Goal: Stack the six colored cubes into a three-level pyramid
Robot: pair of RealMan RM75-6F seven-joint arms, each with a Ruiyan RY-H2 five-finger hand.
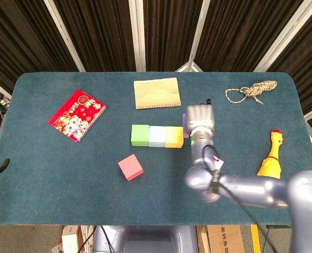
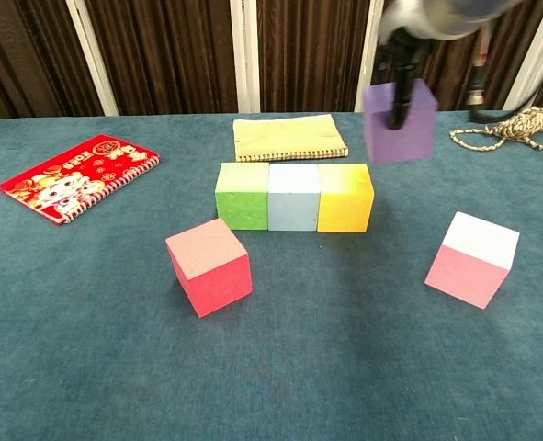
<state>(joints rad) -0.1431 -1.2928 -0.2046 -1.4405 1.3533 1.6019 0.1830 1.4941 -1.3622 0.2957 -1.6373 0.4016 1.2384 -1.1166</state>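
While the right hand (image 1: 200,117) grips the purple cube (image 2: 400,121), the cube hangs in the air, clear of the table (image 1: 50,168) and just beyond the right end of the cube row. In the chest view dark fingers (image 2: 398,92) run down the cube's front face, and the cube sits higher than the tops of the row. In the head view the hand covers nearly all of it, with only a purple sliver showing at the hand's left side.

At the middle of the table three cubes stand in a row, touching side to side: green cube (image 1: 140,135) on the left, blue cube (image 1: 157,136) in the middle, yellow cube (image 1: 174,136) on the right. Nearer the front edge, left of centre, the red cube (image 1: 130,167) sits alone and turned at an angle. Toward the front right, the pink cube (image 2: 472,258) with a white top lies apart from the row; the head view hides it behind the right arm.

At the far left edge of the head view only a dark tip of the left hand (image 1: 0,167) shows, too little to tell how its fingers lie.

Near the back edge lies a tan notebook (image 1: 156,93). A red booklet (image 1: 76,115) lies toward the back left, a rope (image 1: 251,91) toward the back right corner, and a rubber chicken (image 1: 270,154) by the right edge.
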